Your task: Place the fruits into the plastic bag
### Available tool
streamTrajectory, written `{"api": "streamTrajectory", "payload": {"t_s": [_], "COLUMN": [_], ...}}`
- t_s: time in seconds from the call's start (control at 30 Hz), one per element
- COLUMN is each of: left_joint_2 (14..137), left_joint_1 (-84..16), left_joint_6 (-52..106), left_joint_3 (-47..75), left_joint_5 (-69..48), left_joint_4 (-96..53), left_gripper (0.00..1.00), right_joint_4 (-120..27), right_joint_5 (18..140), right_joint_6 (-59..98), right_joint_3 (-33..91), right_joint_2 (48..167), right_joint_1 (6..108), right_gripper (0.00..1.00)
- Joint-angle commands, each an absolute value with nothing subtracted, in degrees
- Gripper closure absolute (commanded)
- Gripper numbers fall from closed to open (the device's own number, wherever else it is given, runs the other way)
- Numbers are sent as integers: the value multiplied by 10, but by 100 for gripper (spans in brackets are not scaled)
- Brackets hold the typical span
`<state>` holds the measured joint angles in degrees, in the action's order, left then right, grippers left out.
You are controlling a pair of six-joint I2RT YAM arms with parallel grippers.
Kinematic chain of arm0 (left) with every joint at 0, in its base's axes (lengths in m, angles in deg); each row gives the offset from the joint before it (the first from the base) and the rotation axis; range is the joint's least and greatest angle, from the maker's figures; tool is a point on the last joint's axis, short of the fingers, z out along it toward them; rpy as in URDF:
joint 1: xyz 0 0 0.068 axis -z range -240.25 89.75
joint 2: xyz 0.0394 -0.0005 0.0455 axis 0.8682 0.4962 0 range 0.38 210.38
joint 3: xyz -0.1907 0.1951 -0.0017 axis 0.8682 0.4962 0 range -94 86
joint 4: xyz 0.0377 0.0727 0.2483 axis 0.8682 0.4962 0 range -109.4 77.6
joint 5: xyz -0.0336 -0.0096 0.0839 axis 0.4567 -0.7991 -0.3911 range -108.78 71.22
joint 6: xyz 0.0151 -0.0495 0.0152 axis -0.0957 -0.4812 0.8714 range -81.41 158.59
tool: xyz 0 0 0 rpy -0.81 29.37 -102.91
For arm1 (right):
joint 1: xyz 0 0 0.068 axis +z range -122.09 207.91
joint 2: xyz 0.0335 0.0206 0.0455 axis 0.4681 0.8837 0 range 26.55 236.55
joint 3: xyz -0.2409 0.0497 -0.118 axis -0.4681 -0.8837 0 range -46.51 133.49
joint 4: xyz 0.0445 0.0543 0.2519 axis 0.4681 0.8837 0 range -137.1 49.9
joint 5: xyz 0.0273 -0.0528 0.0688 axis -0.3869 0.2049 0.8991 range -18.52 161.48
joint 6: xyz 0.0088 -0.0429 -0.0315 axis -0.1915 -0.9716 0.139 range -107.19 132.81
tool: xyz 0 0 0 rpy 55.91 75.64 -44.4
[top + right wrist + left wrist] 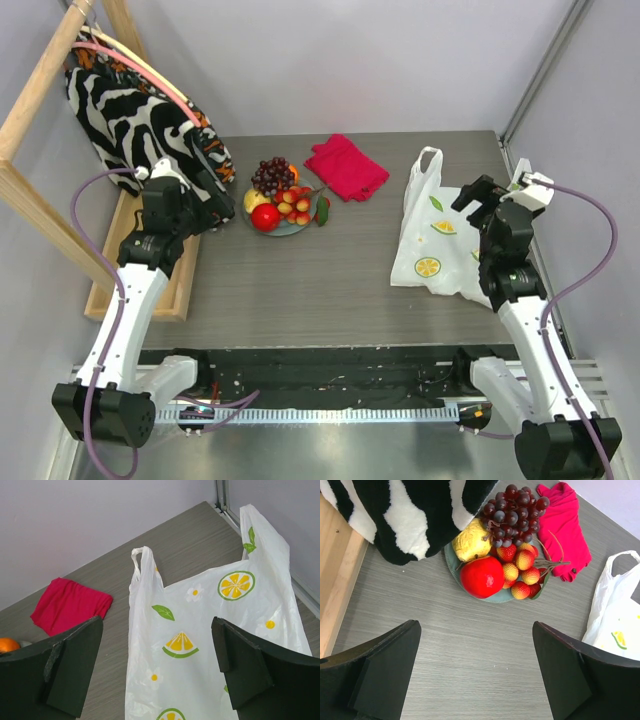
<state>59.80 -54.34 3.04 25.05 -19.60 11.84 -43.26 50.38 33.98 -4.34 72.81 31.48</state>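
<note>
The fruits lie piled on a grey-green plate (288, 229): dark purple grapes (512, 510), a red apple (482, 576), a yellow fruit (471, 541), small red-yellow fruits (521, 572), and an orange (293, 172) behind. The white plastic bag (435, 240) with lemon prints lies flat at the right; it also shows in the right wrist view (210, 645). My left gripper (476, 672) is open and empty over bare table, short of the plate. My right gripper (156, 667) is open and empty above the bag.
A crimson cloth (346, 166) lies between the plate and the bag. Zebra-striped clothing hangs from a wooden frame (40, 85) at the left, close to the plate and my left arm. The table's right edge meets a wall rail (530, 190).
</note>
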Motion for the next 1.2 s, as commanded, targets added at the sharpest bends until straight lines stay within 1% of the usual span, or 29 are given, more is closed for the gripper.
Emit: {"api": "streamTrajectory", "payload": {"t_s": [0.0, 0.1, 0.23, 0.37, 0.4, 0.5, 0.57, 0.6, 0.63, 0.73, 0.87, 1.0, 1.17], "left_joint_2": [599, 598, 585, 571, 567, 545, 536, 533, 531, 523, 506, 497, 500], "left_joint_1": [-545, -545, -545, -545, -545, -545, -545, -545, -546, -545, -545, -545, -545], "left_joint_6": [25, 19, 16, 19, 24, 26, 25, 25, 28, 36, 27, 21, 15], "left_joint_3": [225, 228, 240, 259, 265, 299, 312, 319, 322, 327, 340, 348, 354], "left_joint_5": [-206, -203, -197, -192, -169, -131, -110, -108, -100, -86, -88, -91, -83], "left_joint_4": [123, 117, 100, 98, 93, 65, 59, 62, 71, 86, 89, 88, 88], "left_gripper": [0, 0, 0, 0, 0, 0, 0, 0, 0, 0, 0, 0, 0], "right_joint_4": [-427, -417, -403, -363, -344, -296, -268, -240, -228, -163, -116, -119, -130], "right_joint_5": [526, 542, 557, 592, 624, 652, 618, 599, 551, 484, 457, 427, 435], "right_joint_6": [314, 305, 291, 283, 275, 256, 243, 240, 232, 250, 296, 294, 290], "right_joint_3": [-2, 9, 24, 53, 67, 100, 118, 135, 142, 184, 215, 220, 258], "right_joint_2": [748, 761, 770, 817, 830, 882, 914, 947, 968, 1059, 1137, 1165, 1240], "right_joint_1": [315, 315, 316, 316, 316, 331, 354, 389, 410, 470, 480, 480, 480], "right_gripper": [0, 3, 11, 16, 19, 22, 23, 23, 23, 23, 22, 19, 19]}}
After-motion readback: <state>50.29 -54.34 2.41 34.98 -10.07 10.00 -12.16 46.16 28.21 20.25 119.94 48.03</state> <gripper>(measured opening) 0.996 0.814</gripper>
